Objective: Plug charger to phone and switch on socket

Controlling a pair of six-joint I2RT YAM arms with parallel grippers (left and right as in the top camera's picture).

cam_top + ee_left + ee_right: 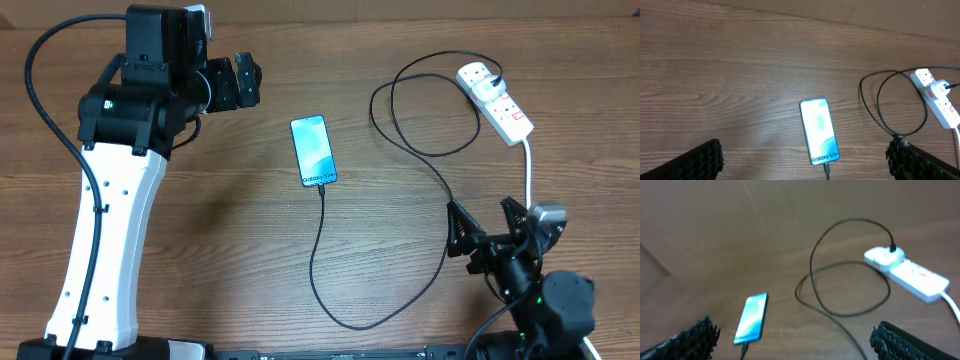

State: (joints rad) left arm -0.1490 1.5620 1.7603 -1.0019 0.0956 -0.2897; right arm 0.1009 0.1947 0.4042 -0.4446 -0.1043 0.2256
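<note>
Lit phone [819,131], charger [861,97] connected

The phone [313,151] lies mid-desk [250,250], with the socket [497,102] well apart at the far right. The charger [321,205] runs from the phone's near end, loops rightward and plugs into the socket's far end.

In the left wrist view the socket [940,97] is running off the right edge, and the charger [827,171] is dropping past the bottom edge just below the phone [819,131]. The right wrist view is blurring, smearing the phone's dark text and the socket's red markings. Overhead, the socket is showing too small to tell whether it is switched on.
</note>
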